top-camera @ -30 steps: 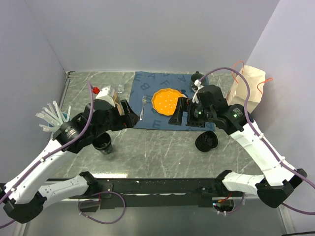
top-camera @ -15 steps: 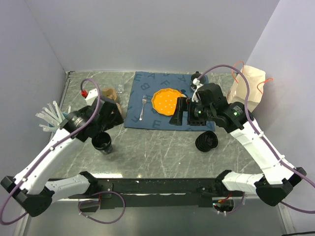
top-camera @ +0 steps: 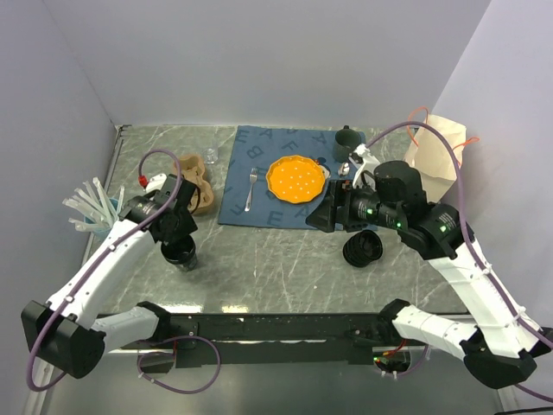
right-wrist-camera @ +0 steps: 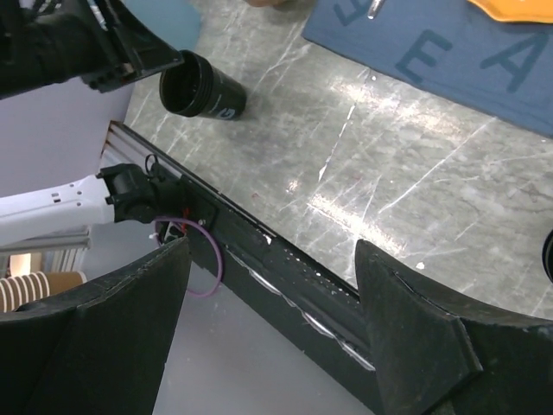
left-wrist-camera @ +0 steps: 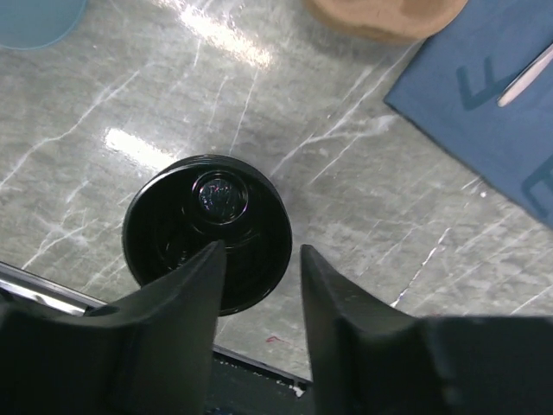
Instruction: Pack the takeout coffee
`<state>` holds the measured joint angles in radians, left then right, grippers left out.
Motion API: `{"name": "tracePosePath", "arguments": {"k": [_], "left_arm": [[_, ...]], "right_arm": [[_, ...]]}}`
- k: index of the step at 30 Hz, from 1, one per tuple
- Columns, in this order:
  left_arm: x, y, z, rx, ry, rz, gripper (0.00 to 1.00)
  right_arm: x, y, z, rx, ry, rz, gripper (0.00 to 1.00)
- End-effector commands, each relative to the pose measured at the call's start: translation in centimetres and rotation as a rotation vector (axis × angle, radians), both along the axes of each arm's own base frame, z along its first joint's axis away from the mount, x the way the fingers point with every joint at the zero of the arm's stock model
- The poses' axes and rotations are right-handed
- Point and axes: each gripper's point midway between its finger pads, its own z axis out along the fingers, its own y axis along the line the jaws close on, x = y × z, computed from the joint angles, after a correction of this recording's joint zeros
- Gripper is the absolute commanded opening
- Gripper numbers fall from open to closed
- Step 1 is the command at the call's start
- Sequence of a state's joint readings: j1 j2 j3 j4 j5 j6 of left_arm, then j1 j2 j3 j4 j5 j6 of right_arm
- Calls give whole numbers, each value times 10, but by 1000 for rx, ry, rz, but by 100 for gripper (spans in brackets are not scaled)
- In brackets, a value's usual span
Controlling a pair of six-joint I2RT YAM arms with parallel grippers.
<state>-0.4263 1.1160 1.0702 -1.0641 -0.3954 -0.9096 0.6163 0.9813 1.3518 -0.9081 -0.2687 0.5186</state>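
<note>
Hovering over the black coffee cup (top-camera: 180,252), our left gripper (left-wrist-camera: 261,255) is half-open, not gripping yet; right gripper (right-wrist-camera: 272,251) is wide, empty. Ribbed lid (top-camera: 363,249) is off, so we've packed nothing.

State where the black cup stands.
Top view: the black cup stands upright on the left, below the left gripper, near the brown carrier.

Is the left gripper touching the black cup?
Cannot tell. In the left wrist view the left gripper straddles the near rim of the black cup, one finger over the opening, one outside, but neither contact nor a gap shows plainly.
</note>
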Motion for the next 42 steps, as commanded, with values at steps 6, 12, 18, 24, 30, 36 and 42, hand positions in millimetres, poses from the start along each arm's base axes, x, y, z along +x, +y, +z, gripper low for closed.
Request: {"name": "tracePosePath", "arguments": {"k": [6,12,18,24,30,36,42], "left_arm": [[16,-16,-15,-41,-11,-55,40],[13,-19,-27,-45,18,-75,36],[10,-17,-33,-37,33,-71,31],[6,-17,-42,-36,55,-77,22],[5,-13,-41,-17,56,-70,19],[5,-8,-36,9,58,-66,24],[4,-8,-33,8,56,-79,15]], "right_arm": [[3,5,8,40,-25,8,83],[3,4,9,42,-28,3,83],[0,3,8,49,-27,2,83],[-1,3,5,50,-18,1,83],[-2,2,3,47,-17,0,84],[-1,4,2,48,-12,3,85],[0,5,0,47,-7,7,85]]}}
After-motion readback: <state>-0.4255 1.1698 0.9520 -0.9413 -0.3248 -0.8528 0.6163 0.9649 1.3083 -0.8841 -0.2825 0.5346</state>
